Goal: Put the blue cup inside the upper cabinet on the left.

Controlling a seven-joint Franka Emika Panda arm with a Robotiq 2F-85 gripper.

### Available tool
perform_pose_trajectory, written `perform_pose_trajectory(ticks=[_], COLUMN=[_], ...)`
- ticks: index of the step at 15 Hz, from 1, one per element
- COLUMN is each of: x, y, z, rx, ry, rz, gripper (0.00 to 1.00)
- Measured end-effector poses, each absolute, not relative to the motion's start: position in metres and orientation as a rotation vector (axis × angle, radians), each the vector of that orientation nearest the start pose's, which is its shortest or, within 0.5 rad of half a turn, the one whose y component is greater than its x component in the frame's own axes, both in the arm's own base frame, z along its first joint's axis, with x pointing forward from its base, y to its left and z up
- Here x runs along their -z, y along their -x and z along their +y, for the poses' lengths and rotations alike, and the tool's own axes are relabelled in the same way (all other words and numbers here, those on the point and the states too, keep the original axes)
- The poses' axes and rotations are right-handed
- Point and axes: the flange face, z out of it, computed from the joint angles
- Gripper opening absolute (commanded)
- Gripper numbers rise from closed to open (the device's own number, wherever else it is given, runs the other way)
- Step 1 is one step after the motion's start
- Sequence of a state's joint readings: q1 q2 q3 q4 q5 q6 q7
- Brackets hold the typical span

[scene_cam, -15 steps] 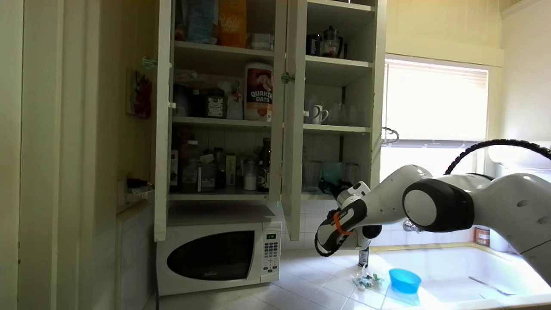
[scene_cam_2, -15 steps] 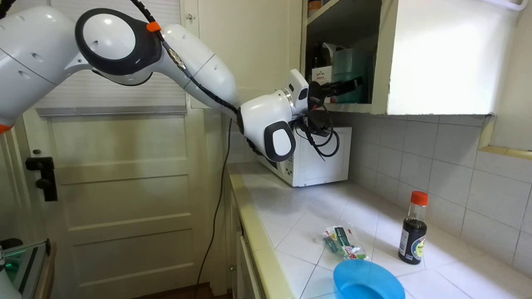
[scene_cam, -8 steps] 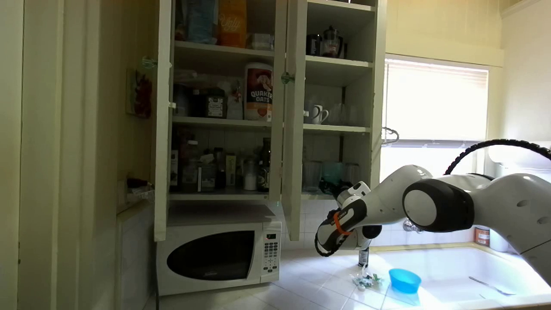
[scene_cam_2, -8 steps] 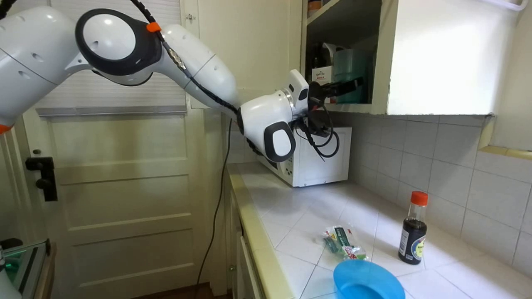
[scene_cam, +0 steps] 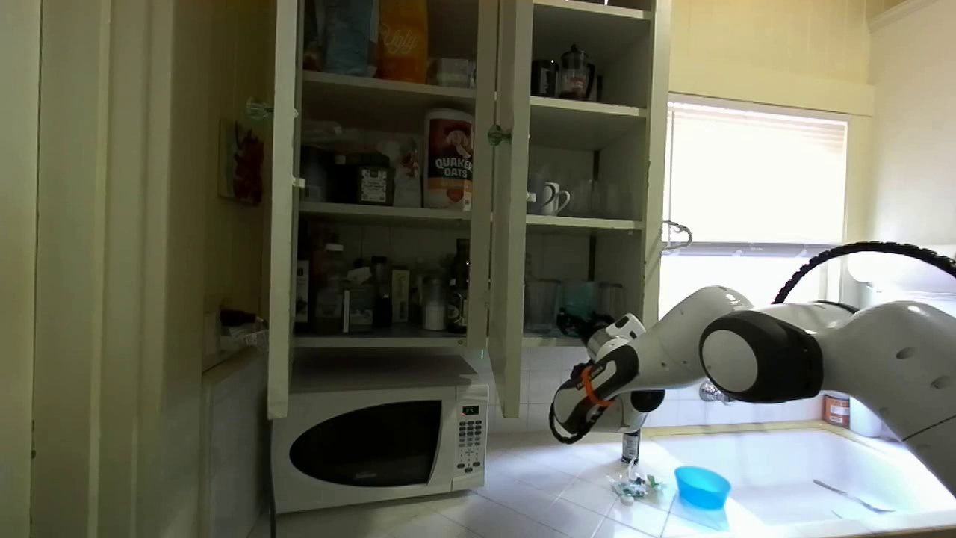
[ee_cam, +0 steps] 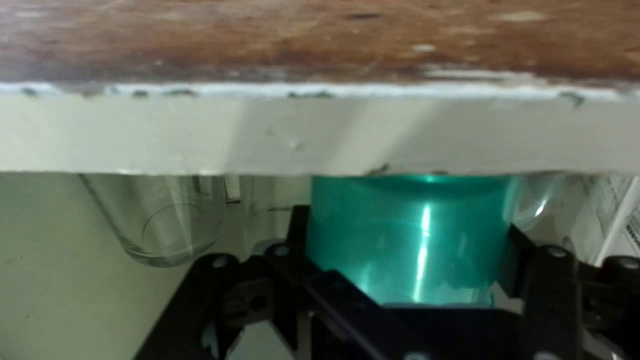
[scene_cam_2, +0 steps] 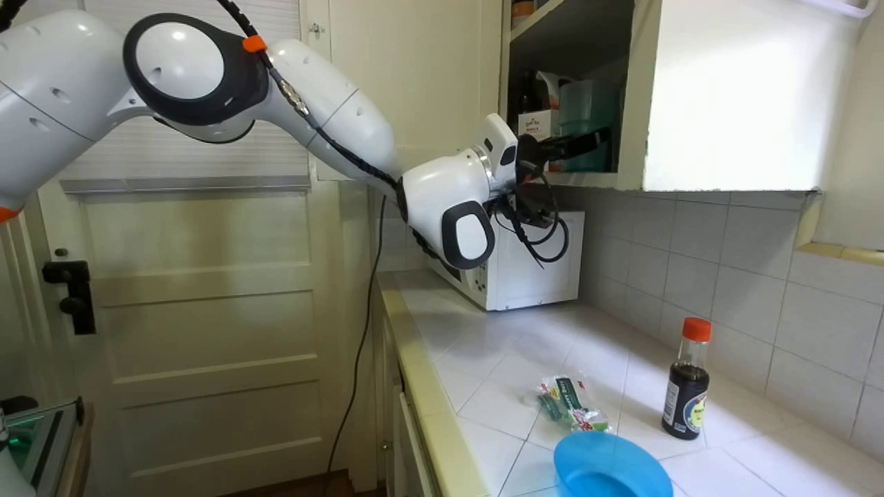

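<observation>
The blue bowl [scene_cam: 702, 487] is short, wide and sky-blue; it stands on the tiled counter beside the sink, partly cut off in an exterior view [scene_cam_2: 608, 466]. Away from it, my gripper [ee_cam: 406, 220] reaches into the lowest level of the glassware bay. Its black fingers press both sides of a translucent teal cup [ee_cam: 395, 245], so it is shut on that cup. One end of the teal cup is hidden behind a pale wooden edge [ee_cam: 280, 135]. The upper cabinet on the left [scene_cam: 385, 214] has its door open, its shelves crowded with bottles, jars and boxes.
An open door [scene_cam: 511, 261] stands out between the two bays. Clear glasses [ee_cam: 165, 225] flank the teal cup. Below the cabinet is the microwave [scene_cam: 373, 448]. A plastic packet [scene_cam_2: 570, 400] and a red-capped bottle [scene_cam_2: 686, 386] are on the counter near the sink [scene_cam: 792, 456].
In the last half second my gripper and the teal cup have shifted slightly to the right in both exterior views. The blue bowl has stayed in place.
</observation>
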State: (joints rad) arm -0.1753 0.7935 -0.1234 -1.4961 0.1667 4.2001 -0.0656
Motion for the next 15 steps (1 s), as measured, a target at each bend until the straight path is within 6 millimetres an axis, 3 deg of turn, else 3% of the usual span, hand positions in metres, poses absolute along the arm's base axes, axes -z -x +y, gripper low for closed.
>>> perform_pose_trajectory(ticks=[5, 6, 7, 9, 15], x=[-0.4270, -0.4271, -0.4273, -0.4277, -0.4272], y=[-0.6700, -0.6706, -0.6712, -0.6725, -0.6744], z=[-0.2000, -0.2002, -0.2004, -0.2006, -0.2010], rx=[2.823, 2.823, 2.823, 2.822, 2.811], ry=[2.003, 2.003, 2.003, 2.003, 2.016], rz=[0.370, 0.370, 0.370, 0.369, 0.371], gripper=[0.57, 0.69, 0.95, 1.00, 0.99])
